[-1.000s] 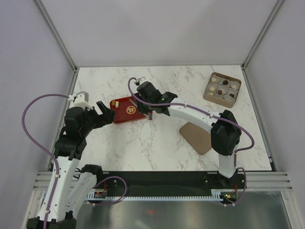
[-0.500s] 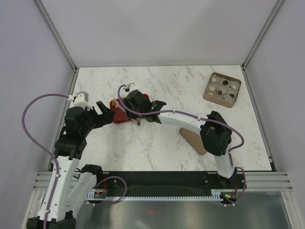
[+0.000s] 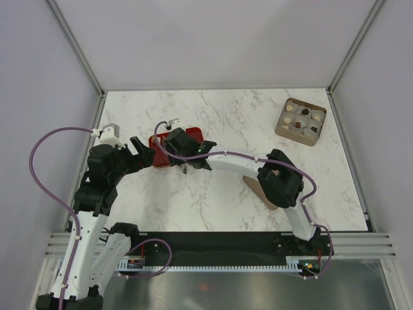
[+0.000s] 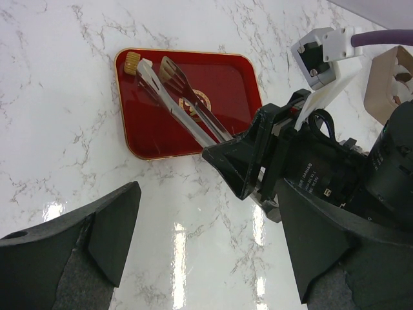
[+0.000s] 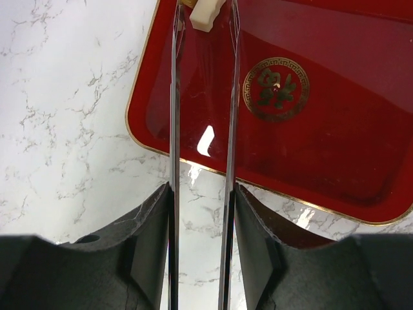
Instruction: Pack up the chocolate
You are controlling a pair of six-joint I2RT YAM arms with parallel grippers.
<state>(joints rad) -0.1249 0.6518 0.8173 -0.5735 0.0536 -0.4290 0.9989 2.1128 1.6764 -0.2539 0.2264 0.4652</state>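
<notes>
Steel tongs point(image 4: 173, 72) are pinched at the handle end between the fingers point(image 5: 151, 240) of the right gripper point(image 5: 201, 216), which presses on both arms from outside; the tips reach over a red tray point(image 4: 226, 84) near the left edge of the marble table point(image 3: 226, 110); a cream-white chocolate point(image 5: 205, 16) lies on the tray between the two tips, and whether they touch it cannot be told; a golden-brown piece point(image 4: 132, 60) sits just beside it in the tray's corner. Left gripper point(image 3: 143, 152) hovers at the tray's left side, jaws spread wide and holding nothing. At the far right corner stands an open box point(image 3: 284, 128) with more cream and dark pieces in its cells; a flat brown lid point(image 3: 266, 194) lies toward the near right, partly under the right arm.
</notes>
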